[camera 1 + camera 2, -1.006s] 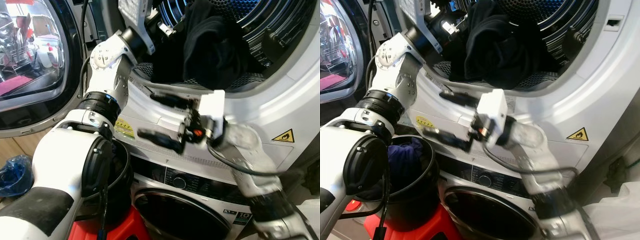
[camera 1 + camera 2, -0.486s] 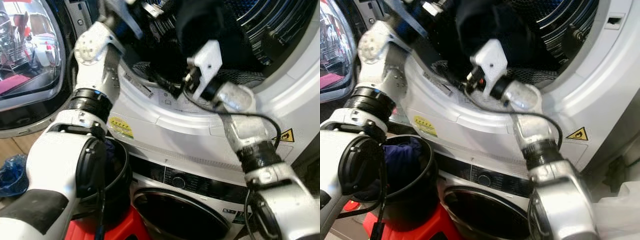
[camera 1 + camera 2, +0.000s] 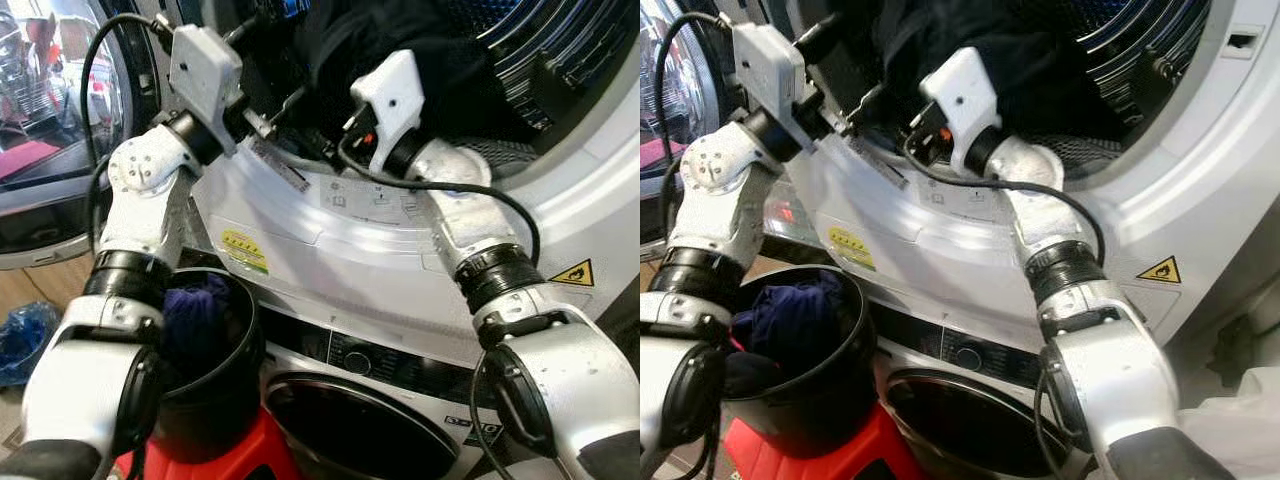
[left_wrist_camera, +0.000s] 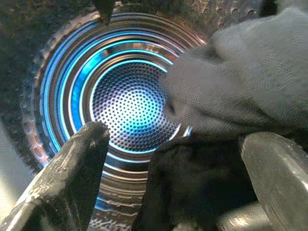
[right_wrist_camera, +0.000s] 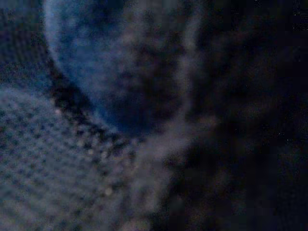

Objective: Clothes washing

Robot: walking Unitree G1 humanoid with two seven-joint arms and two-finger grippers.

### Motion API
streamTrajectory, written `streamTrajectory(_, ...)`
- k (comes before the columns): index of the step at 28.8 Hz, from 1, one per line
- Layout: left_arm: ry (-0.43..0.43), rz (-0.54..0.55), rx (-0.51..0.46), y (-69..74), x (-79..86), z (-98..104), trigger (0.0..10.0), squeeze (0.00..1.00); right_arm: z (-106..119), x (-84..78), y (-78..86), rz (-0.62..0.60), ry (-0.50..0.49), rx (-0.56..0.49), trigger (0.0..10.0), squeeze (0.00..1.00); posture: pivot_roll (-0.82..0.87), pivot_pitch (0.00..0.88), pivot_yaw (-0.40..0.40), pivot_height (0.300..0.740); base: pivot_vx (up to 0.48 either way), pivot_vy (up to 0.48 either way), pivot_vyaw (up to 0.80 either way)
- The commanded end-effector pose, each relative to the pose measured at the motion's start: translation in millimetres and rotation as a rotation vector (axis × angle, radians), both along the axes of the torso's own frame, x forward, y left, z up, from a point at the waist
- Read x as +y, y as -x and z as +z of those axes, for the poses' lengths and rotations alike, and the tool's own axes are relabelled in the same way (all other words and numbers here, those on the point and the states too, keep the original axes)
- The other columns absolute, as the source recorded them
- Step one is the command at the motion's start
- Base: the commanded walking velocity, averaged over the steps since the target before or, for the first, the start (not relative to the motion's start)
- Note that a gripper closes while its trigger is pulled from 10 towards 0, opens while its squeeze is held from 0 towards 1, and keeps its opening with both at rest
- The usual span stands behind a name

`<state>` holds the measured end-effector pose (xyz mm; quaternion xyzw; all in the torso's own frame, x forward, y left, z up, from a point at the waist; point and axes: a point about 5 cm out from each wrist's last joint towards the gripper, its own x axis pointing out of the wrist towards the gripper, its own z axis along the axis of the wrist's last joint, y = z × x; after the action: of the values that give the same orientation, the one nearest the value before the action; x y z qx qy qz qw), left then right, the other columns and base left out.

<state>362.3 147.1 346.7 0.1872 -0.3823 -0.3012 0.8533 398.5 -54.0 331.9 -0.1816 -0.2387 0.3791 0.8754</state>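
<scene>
The dark clothes (image 3: 400,40) sit bunched in the mouth of the top machine's drum (image 3: 560,60). I see both arms reaching in there. My left gripper (image 4: 178,159) has its jaws wide apart beside the cloth. I cannot tell about the right jaws. A black bucket (image 3: 215,400) holds more clothes below.

black clothes (image 3: 400,30), blue-lit perforated drum (image 4: 130,103), black bucket (image 3: 215,400), red stool (image 3: 810,455)

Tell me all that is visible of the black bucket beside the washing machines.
The black bucket is round, glossy and looks like plastic. It stands upright on a red stool, below the open upper drum and beside the lower machine's door. It is open on top and holds dark blue-purple clothes, heaped to about its rim.
</scene>
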Motion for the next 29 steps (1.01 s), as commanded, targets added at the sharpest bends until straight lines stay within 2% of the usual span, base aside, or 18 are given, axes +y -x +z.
streamTrajectory(1,-0.130,-0.021,0.034,4.7,-9.5,-15,10.0,0.00,39,1.3,4.8,-0.015,-0.101,-0.102,10.0,0.00,0.03,0.000,0.059,0.740,0.000,0.000,0.00)
streamTrajectory(2,-0.130,-0.021,0.034,4.7,-9.5,-15,10.0,0.00,39,1.3,4.8,-0.015,-0.101,-0.102,10.0,0.00,0.03,0.000,0.059,0.740,0.000,0.000,0.00)
streamTrajectory(6,-0.227,-0.100,0.023,18.5,-20.9,-20,10.0,0.00,45,-0.9,2.2,-0.053,-0.159,-0.089,10.0,0.00,0.03,0.000,0.056,0.740,0.000,0.000,0.00)
streamTrajectory(7,-0.285,-0.119,-0.017,25.3,-25.9,-20,10.0,0.00,47,-2.4,1.2,-0.066,-0.190,-0.080,10.0,0.00,0.03,0.000,0.056,0.740,0.000,0.000,0.00)
streamTrajectory(10,-0.353,-0.106,-0.091,31.8,-30.4,-16,10.0,0.00,47,-3.9,-0.1,-0.076,-0.218,-0.065,10.0,0.00,0.03,0.000,0.056,0.740,0.000,0.000,0.00)
streamTrajectory(11,-0.378,-0.134,-0.108,36.8,-33.8,-13,10.0,0.00,47,-4.0,-0.5,-0.080,-0.220,-0.062,10.0,0.00,0.03,0.000,0.056,0.740,0.000,0.000,0.00)
streamTrajectory(12,-0.416,-0.189,-0.138,47.7,-41.1,-8,10.0,0.00,45,-4.5,-1.6,-0.091,-0.228,-0.054,10.0,0.00,0.02,0.000,0.057,0.740,0.000,0.000,0.00)
streamTrajectory(13,-0.430,-0.227,-0.180,57.4,-47.4,-1,10.0,0.00,44,-5.1,-2.7,-0.094,-0.250,-0.035,10.0,0.00,0.03,0.000,0.056,0.740,0.000,0.000,0.00)
streamTrajectory(18,-0.442,-0.251,-0.297,80.1,-61.7,18,10.0,0.00,38,-5.6,-5.1,-0.117,-0.268,-0.009,10.0,0.00,0.03,0.000,0.052,0.740,0.000,0.000,0.00)
streamTrajectory(21,-0.457,-0.299,-0.209,86.3,-64.6,13,10.0,0.00,37,-5.3,-6.5,-0.139,-0.277,0.006,10.0,0.00,0.04,0.000,0.052,0.740,0.000,0.000,0.00)
streamTrajectory(22,-0.457,-0.299,-0.209,86.3,-64.6,13,10.0,0.00,37,-5.3,-6.5,-0.139,-0.277,0.006,10.0,0.00,0.04,0.000,0.052,0.740,0.000,0.000,0.00)
streamTrajectory(23,-0.442,-0.348,-0.117,89.4,-64.7,3,10.0,0.00,38,-4.2,-7.0,-0.161,-0.275,0.003,10.0,0.00,0.04,0.000,0.052,0.740,0.000,0.000,0.00)
streamTrajectory(26,-0.426,-0.428,0.048,95.5,-65.0,-19,10.0,0.00,42,-0.2,-6.7,-0.191,-0.251,-0.016,10.0,0.00,0.04,0.000,0.053,0.740,0.000,0.000,0.00)
streamTrajectory(27,-0.417,-0.464,0.133,99.8,-66.6,-35,10.0,0.00,48,1.2,-6.4,-0.211,-0.256,-0.024,10.0,0.00,0.05,0.000,0.051,0.740,0.000,0.000,0.00)
streamTrajectory(28,-0.413,-0.477,0.177,102.1,-67.5,-44,10.0,0.00,51,1.7,-6.0,-0.216,-0.256,-0.029,10.0,0.00,0.06,0.000,0.044,0.740,0.000,0.000,0.00)
streamTrajectory(29,-0.413,-0.477,0.177,102.1,-67.5,-44,10.0,0.00,51,1.7,-6.0,-0.216,-0.256,-0.029,10.0,0.00,0.06,0.000,0.044,0.740,0.000,0.000,0.00)
